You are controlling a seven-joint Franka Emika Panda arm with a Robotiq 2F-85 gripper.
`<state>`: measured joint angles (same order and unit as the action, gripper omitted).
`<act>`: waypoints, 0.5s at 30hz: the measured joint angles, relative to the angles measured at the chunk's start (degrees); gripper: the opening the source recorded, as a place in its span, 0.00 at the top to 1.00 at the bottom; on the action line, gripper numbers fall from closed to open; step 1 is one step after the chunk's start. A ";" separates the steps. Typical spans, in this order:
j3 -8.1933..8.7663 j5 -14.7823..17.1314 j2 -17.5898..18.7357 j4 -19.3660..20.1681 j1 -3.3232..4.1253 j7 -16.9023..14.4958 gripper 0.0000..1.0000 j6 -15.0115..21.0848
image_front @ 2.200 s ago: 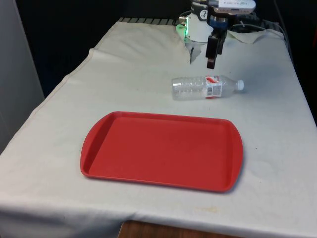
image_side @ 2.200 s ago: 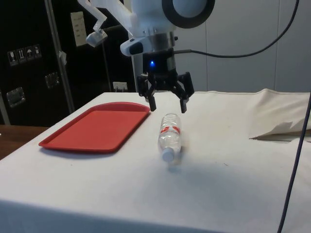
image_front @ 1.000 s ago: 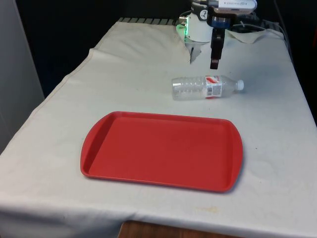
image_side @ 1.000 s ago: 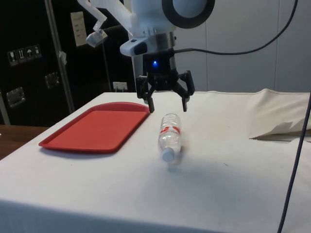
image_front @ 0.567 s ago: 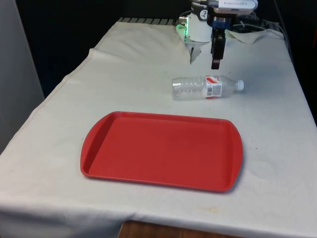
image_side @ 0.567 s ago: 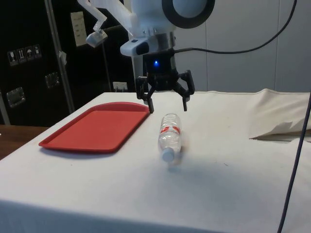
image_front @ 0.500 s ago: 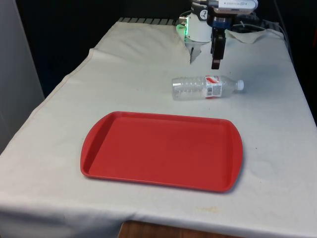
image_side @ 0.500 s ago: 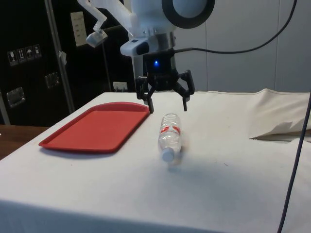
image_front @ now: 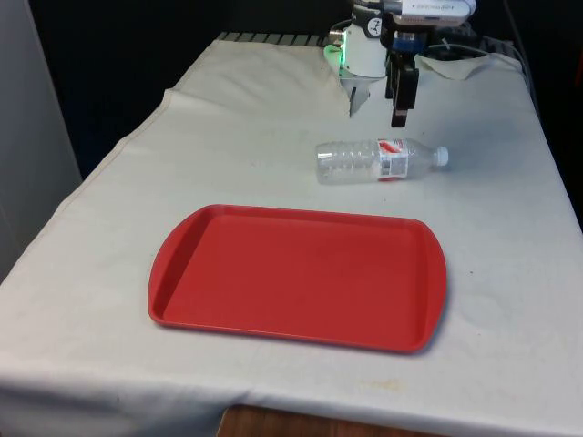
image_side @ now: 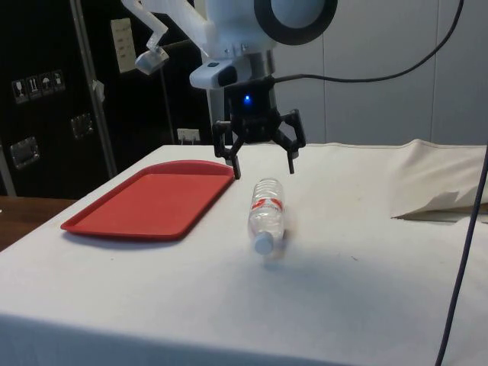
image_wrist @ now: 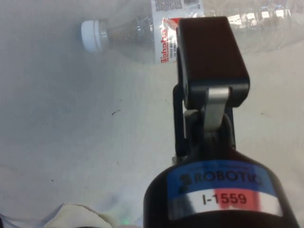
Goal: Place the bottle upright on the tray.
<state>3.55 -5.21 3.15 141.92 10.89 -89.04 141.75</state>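
Table [image_front: 510, 300] under white cloth, largest item. Red tray [image_front: 297, 276] sits flat on it toward the near end in the front view, nothing on it. In the side view the tray's far right corner shows right beside the gripper's left fingertip, the rest off toward the dark cabinets.

Clear plastic bottle [image_front: 380, 160] lies on its side on the cloth, beyond the tray, not touching it. White cap [image_front: 441, 156] points to the front view's right; red-and-white label [image_front: 392, 158] wraps the body near the neck. Side view has the bottle [image_side: 265, 213] lying with the cap toward the camera.

Black gripper [image_side: 261, 162] hangs above the bottle, clear air between fingertips and bottle, jaws spread wide and holding nothing. Front view puts the gripper [image_front: 399, 114] just past the bottle's label end. Wrist view: one finger [image_wrist: 209, 61] overlapping the bottle [image_wrist: 142, 32].
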 measured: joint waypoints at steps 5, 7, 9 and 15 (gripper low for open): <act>0.00 0.00 0.00 0.00 0.00 -1.83 0.00 0.00; 0.00 0.00 0.00 0.00 0.00 -2.41 0.00 0.00; 0.00 0.00 0.06 0.00 0.00 -3.04 0.00 0.00; 0.00 0.00 0.06 0.00 0.00 -4.76 0.00 0.00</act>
<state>3.55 -5.21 3.21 141.92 10.89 -93.79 141.75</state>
